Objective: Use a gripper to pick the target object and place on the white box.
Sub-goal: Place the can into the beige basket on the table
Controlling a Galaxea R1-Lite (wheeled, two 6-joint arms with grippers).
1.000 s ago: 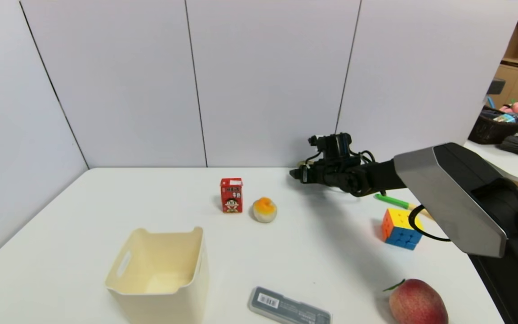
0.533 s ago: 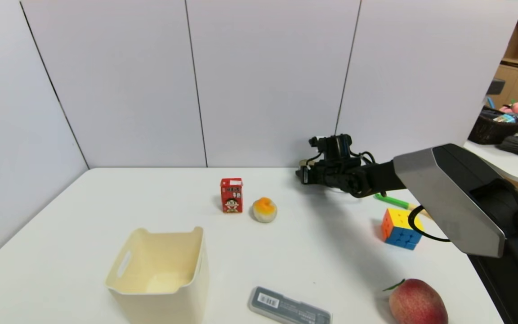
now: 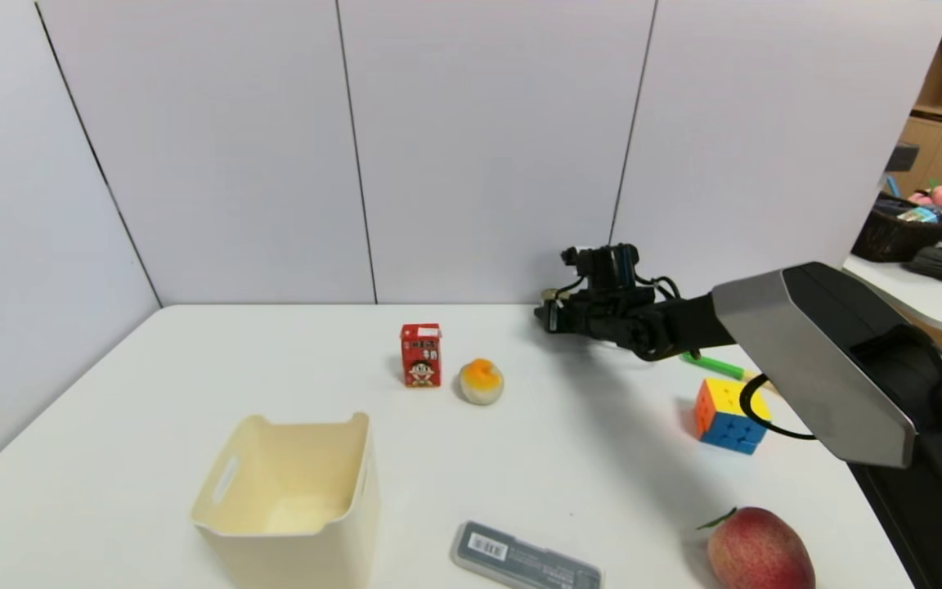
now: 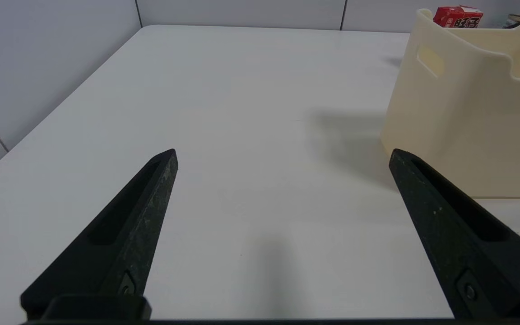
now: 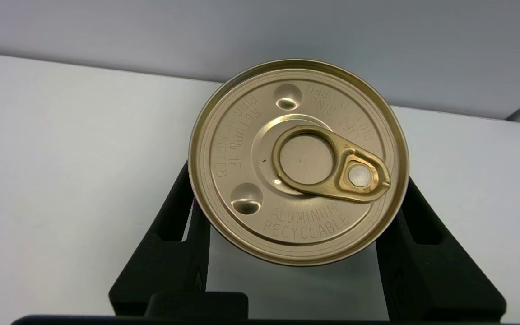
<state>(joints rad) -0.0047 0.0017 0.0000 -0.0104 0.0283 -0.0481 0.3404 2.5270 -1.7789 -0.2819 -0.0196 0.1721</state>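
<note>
The target object, a short tin can with a gold pull-ring lid (image 5: 298, 160), fills the right wrist view, and my right gripper (image 5: 299, 198) is shut on it, one black finger on each side. In the head view that gripper (image 3: 545, 315) is held over the far middle of the table, near the back wall, and hides most of the can. The white box (image 3: 307, 423) stands open-topped at the front left, well apart from the can. My left gripper (image 4: 282, 155) is open over bare table, next to the white box's wall (image 4: 463, 117).
A red drink carton (image 3: 421, 354) and a round orange-topped item (image 3: 481, 381) stand between the box and the right gripper. A colour cube (image 3: 728, 415), a green-handled tool (image 3: 712, 365), a red-yellow fruit (image 3: 760, 548) and a flat grey case (image 3: 526, 556) lie to the right and front.
My right gripper's jaws have closed on the can. The arm itself has barely shifted, and nothing else has moved.
</note>
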